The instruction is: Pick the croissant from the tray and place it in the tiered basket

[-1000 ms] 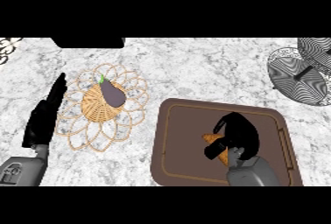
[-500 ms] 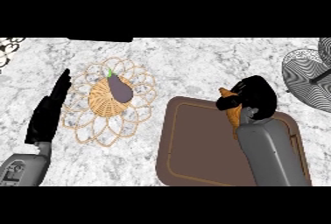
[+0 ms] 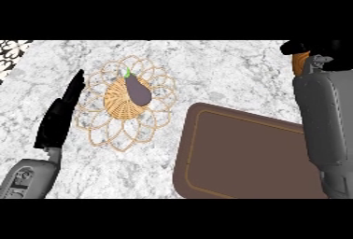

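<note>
Croissant (image 3: 299, 64) sits far right, above counter, w/ right hand (image 3: 318, 48) curled round it (mostly hidden). Tray (image 3: 207, 154) lies near right. Carry right to dark tiered basket and lower into it. Left hand (image 3: 60, 112) rests open, near left.

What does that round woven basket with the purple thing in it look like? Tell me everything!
The round basket is tan wicker. Its middle is a tightly woven disc, and open wire-like loops fan out around it like flower petals. It sits flat on the marble counter, left of the brown tray. A dark purple eggplant with a green stem lies on the woven middle. The left hand, fingers straight, shows beside its left edge; whether they touch cannot be told.
</note>
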